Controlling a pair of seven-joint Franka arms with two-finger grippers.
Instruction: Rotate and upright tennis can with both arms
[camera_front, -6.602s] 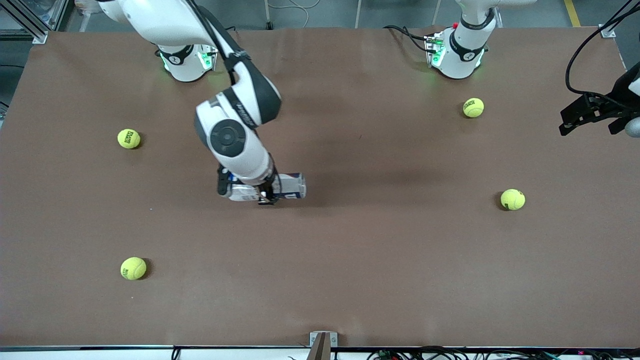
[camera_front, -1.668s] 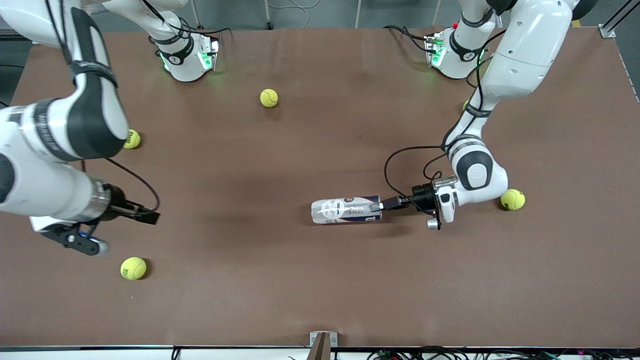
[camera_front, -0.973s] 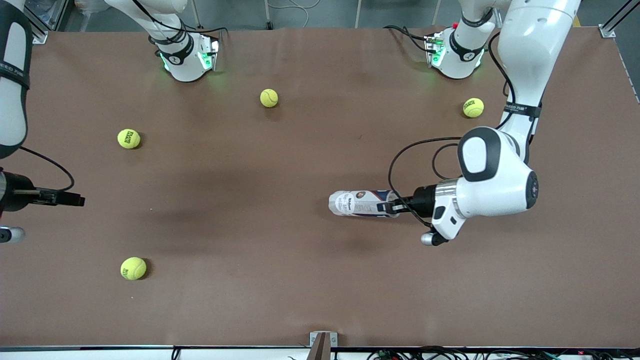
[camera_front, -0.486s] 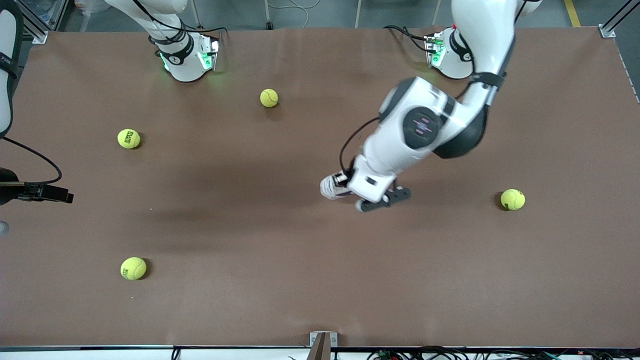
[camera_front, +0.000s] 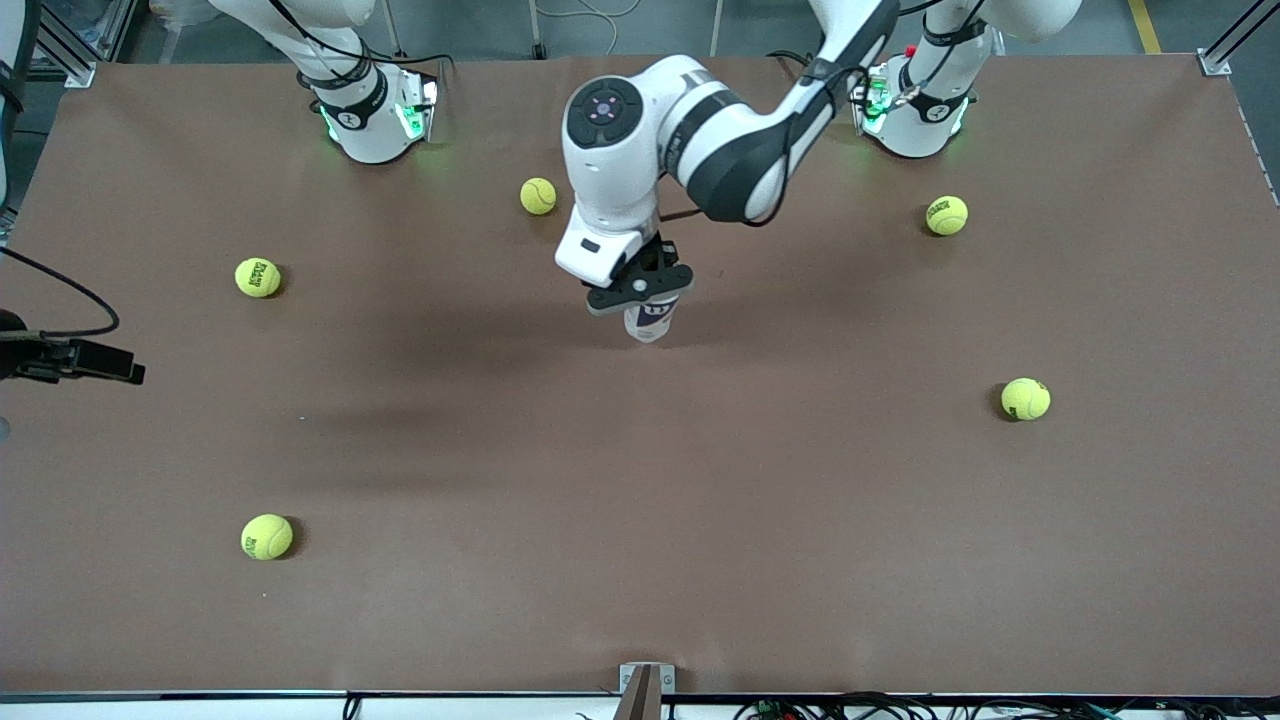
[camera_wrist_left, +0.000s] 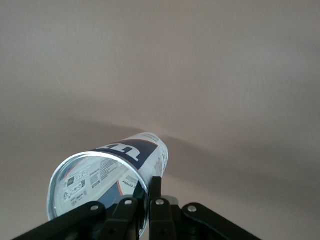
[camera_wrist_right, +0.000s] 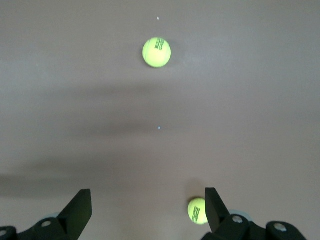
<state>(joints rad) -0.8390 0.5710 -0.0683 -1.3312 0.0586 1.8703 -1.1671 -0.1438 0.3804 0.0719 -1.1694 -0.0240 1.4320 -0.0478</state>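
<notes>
Over the middle of the brown table (camera_front: 700, 560), a little toward the edge where our bases stand, my left gripper (camera_front: 648, 292) is pointing straight down and clamping the rim of the clear plastic tennis can with the white-and-navy label (camera_front: 650, 320). That can is hanging upright under my fingers; the front view is not telling me whether its bottom is touching the tabletop. Through my left wrist camera I am looking into its open mouth (camera_wrist_left: 100, 182), with one finger (camera_wrist_left: 156, 187) pressing outside the wall.

My right gripper (camera_front: 75, 358) is waiting at the right arm's end of the table, jaws spread wide and holding nothing, and my right wrist view is showing bare fingertips (camera_wrist_right: 80, 207) over two yellow-green felt tennis balls (camera_wrist_right: 157, 52). Five such balls (camera_front: 267, 536) are lying scattered around the table, all well apart from the can.
</notes>
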